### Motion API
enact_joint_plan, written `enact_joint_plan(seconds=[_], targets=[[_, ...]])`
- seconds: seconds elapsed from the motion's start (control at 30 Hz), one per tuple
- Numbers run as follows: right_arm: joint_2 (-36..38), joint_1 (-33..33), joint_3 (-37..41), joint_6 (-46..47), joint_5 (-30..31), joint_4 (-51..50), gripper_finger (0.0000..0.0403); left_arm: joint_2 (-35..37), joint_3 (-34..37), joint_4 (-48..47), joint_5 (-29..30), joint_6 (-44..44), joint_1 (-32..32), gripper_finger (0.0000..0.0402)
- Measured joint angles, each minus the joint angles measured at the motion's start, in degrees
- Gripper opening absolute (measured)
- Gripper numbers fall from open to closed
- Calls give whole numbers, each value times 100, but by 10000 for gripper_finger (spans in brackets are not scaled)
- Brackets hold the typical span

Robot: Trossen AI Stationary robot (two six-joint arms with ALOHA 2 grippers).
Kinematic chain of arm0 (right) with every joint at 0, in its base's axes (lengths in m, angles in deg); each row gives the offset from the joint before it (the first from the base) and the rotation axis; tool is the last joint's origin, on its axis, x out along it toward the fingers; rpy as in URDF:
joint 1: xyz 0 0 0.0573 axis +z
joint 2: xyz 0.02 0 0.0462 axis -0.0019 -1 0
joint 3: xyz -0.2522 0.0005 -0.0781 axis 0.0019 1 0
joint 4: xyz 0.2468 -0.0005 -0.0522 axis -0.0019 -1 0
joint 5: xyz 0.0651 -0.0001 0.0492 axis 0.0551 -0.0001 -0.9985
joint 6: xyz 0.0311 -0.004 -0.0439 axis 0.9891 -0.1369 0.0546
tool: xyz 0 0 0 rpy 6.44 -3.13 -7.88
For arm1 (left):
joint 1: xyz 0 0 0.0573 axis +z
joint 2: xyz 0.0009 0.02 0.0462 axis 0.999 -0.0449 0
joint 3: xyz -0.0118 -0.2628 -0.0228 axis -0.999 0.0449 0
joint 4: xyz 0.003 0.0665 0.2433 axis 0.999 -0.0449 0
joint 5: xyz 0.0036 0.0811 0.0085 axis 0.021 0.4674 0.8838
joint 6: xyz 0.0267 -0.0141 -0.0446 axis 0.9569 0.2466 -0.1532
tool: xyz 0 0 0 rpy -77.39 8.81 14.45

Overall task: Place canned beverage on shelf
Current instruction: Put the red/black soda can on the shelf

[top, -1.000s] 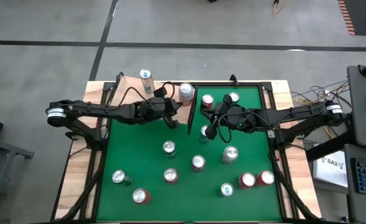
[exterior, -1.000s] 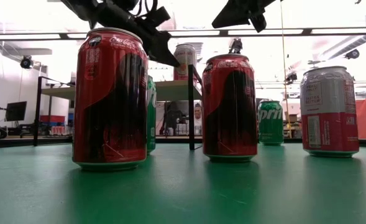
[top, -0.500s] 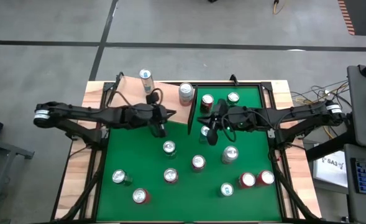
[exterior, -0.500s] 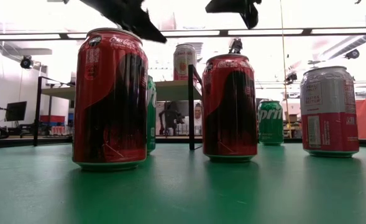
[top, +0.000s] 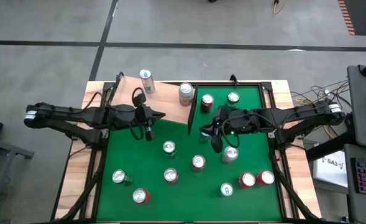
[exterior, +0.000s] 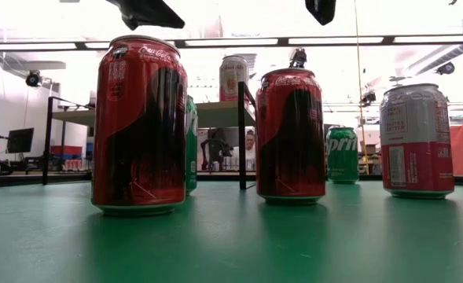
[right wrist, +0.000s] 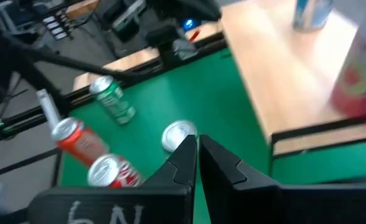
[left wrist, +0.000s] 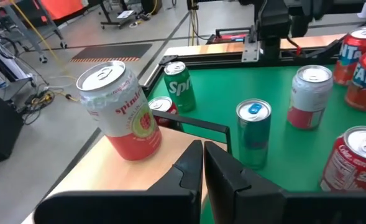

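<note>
Hovering empty with fingers closed, the left tool (top: 160,116) and right tool (top: 202,130) flank the shelf (top: 170,99) edge.

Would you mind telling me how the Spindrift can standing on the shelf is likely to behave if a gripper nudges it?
The Spindrift can stands upright near the shelf edge, taller than wide, so a high push would probably tip it. On its side, its round body would likely roll. The tab looks unopened, so it is probably full and fairly heavy; its smooth wall may slip between the fingers.
</note>
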Motion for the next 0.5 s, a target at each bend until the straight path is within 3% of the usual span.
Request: enact_joint_plan(seconds=[0.27,0.5], targets=[[0,54,4,912,-756,-560,11,-24,1,-58,-2,-98,-16,0],[0,356,4,1692,-839,-1457,11,-24,1,-52,-4,-100,-16,0]])
